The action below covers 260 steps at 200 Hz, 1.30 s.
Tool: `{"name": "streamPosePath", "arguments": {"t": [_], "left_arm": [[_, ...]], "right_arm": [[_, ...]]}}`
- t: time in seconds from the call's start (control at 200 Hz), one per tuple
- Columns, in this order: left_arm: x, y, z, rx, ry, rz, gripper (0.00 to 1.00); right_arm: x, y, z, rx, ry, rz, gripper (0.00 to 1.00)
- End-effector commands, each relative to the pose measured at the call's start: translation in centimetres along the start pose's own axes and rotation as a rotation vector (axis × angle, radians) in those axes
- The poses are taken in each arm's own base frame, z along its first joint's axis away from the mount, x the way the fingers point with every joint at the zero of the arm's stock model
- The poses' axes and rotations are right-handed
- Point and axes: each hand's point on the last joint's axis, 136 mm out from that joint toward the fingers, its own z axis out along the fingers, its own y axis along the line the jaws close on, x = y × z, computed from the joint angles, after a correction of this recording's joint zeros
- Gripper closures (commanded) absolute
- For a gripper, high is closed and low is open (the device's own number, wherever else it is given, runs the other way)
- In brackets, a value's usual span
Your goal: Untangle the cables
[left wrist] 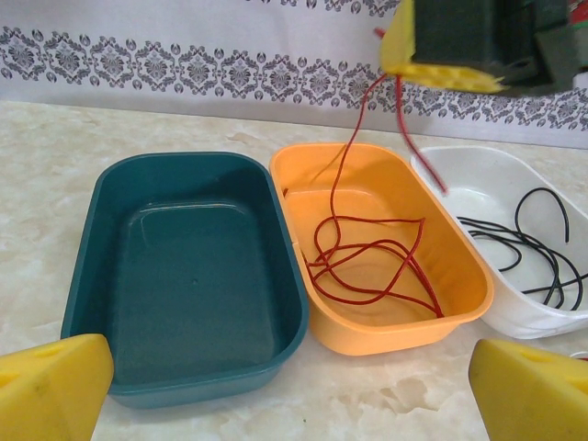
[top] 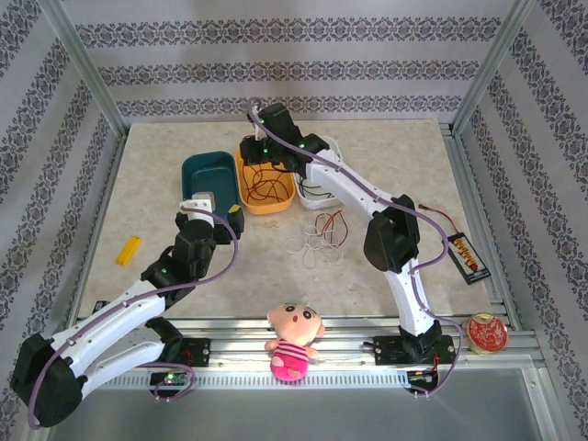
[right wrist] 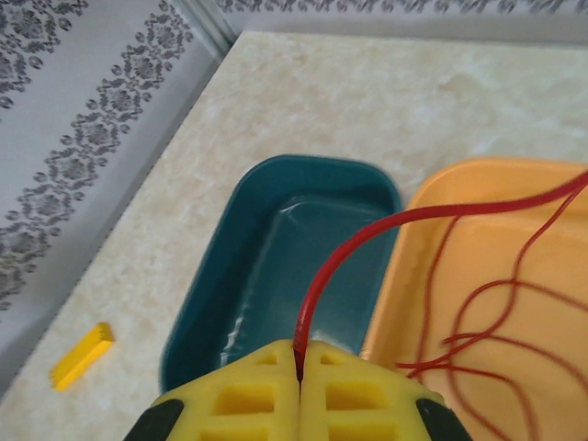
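Right gripper (right wrist: 299,372) clenched on red cable (right wrist: 367,228) over orange tub (left wrist: 395,335); left gripper (left wrist: 292,384) released, facing teal tub (left wrist: 96,248) on desk (left wrist: 46,156).

Ahead of the left gripper (left wrist: 292,390), the teal tub (left wrist: 197,276), orange tub (left wrist: 386,335) and white tub (left wrist: 473,184) are glossy, smooth plastic; the table (left wrist: 46,156) beneath looks like polished stone. The gripper's fingers (left wrist: 55,381) are matt yellow.

bins 3: teal (left wrist: 193,266), orange (left wrist: 386,175), white (left wrist: 478,179) | doll (top: 294,342) 1 | yellow block (top: 129,250) 1 | round tin (top: 485,333) 1 | cables (right wrist: 303,322) unclear
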Motion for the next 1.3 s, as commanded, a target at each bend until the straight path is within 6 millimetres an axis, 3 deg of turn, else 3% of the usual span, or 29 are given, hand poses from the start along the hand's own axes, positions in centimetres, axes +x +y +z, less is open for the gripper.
{"name": "streamPosePath", "arguments": {"t": [0.0,0.11,0.365,0.47,0.819,1.294], "left_arm": [[-0.3,0.6,0.1,-0.014,-0.02,-0.04,0.01],[-0.2,0.6,0.1,-0.014,-0.02,-0.043,0.01],[0.2,0.1,0.6,0.005,-0.001,-0.046,0.01],[0.3,0.1,0.6,0.007,0.001,-0.05,0.01],[0.6,0.0,0.7,0.015,0.011,-0.053,0.01],[1.1,0.0,1.1,0.016,0.027,-0.053,0.01]], "right_arm": [[0.8,2.3,1.0,-0.125,0.017,0.097,1.0],[1.9,1.3,1.5,-0.1,0.015,0.142,1.0],[4.6,-5.2,1.9,0.109,0.015,0.263,1.0],[5.2,-7.0,2.0,0.155,0.012,0.289,1.0],[6.7,-9.5,3.6,0.261,0.048,0.245,1.0],[9.2,-9.0,6.5,0.282,0.158,0.177,0.99]]}}
